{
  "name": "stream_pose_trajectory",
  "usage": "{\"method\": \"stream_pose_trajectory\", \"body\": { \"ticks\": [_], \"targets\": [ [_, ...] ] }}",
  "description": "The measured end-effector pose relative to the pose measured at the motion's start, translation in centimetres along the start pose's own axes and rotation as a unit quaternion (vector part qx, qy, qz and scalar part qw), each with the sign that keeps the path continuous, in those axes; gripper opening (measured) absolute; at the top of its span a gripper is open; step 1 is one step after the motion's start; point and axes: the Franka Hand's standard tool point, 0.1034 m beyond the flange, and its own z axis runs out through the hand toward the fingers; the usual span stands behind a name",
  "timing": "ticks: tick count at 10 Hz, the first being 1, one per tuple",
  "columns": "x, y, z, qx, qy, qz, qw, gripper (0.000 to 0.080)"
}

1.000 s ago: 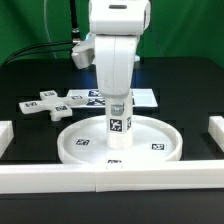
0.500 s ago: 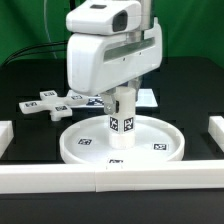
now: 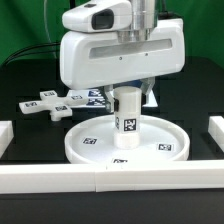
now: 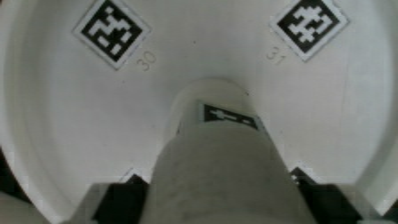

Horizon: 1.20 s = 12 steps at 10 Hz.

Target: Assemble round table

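Note:
The large round rimmed disc point(image 3: 72, 148) lies flat on the black table near the front rail. The short thick cylinder leg point(image 3: 127, 120) stands upright at the disc's middle, with a tag facing the camera. My gripper point(image 3: 127, 94) comes down from above and is shut on the leg's upper end. In the wrist view the leg point(image 4: 222, 130) runs down to the disc point(image 4: 196, 40), with a dark finger point(image 4: 121, 200) pressed against each side of it. The cross-shaped foot piece point(image 3: 45, 103) lies on the table at the exterior view's left, behind the disc.
The marker board point(image 3: 96, 97) lies behind the disc, partly hidden by my hand. Long white border rails run along the front point(image 3: 110, 180), the exterior view's left point(image 3: 5, 133) and right point(image 3: 215, 130). A green backdrop stands behind.
My hand has turned about the upright axis, now showing its broad side. The leg has turned with it and stands slightly further to the exterior view's right.

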Motion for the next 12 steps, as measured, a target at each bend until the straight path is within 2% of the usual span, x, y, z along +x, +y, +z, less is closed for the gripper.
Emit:
{"method": "stream_pose_trajectory", "body": {
  "ticks": [4, 6, 9, 10, 12],
  "targets": [
    [0.2, -0.3, 0.0, 0.014, 0.006, 0.153, 0.988, 0.041],
    [0.4, -0.7, 0.0, 0.025, 0.01, 0.276, 0.961, 0.041],
    [0.9, -2.2, 0.0, 0.031, 0.006, 0.416, 0.909, 0.041],
    [1.1, -2.9, 0.0, 0.032, 0.004, 0.443, 0.896, 0.041],
    [1.3, -3.2, 0.0, 0.038, 0.003, 0.483, 0.875, 0.041]
  ]
}}
